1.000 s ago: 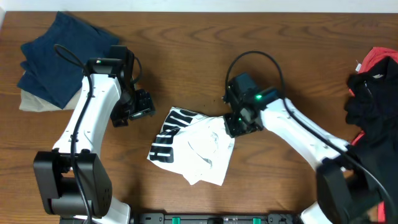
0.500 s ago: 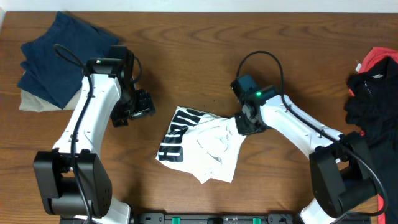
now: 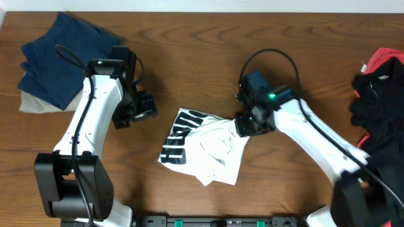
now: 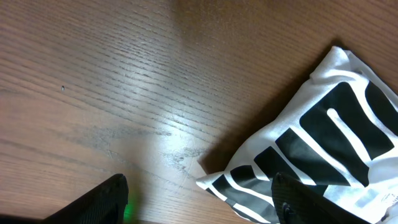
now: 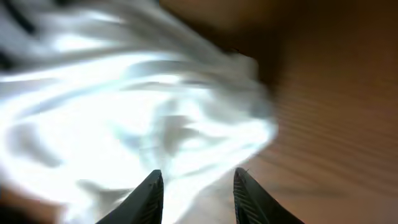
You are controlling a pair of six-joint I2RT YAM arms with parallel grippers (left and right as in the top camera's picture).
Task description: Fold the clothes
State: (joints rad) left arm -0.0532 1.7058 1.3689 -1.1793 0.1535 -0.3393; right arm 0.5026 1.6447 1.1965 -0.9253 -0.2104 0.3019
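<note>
White T-shirt (image 3: 211, 154) first: where was it on your screen? my colleague asked.

Near the middle of the wooden table (image 3: 189, 50), I told her, lying crumpled. Its black letters (image 3: 178, 137) faced up along the left side, and the plain white cloth was bunched to the right of them.

And the left gripper (image 3: 146, 106)?

It sat to the left of the shirt's far-left corner, close by but apart from the cloth. Through the left wrist camera I saw its fingers (image 4: 102, 199) spread wide. Bare wood and the lettered corner showed between them.

The right gripper (image 3: 243, 126)?

It was at the shirt's far-right edge, right over the bunched cloth. My right wrist picture was badly blurred. The two fingers (image 5: 151, 196) stood a narrow gap apart with white cloth showing in the gap. I could not tell whether they pinched a fold or merely hung above it.

Anything else on the table?

Folded navy pieces (image 3: 60, 57) lay at the far left, stacked on a beige piece (image 3: 31, 101). A black garment (image 3: 379, 120) was heaped at the right edge, with a red garment (image 3: 388, 60) at its far end. Both piles were well apart from the shirt.
</note>
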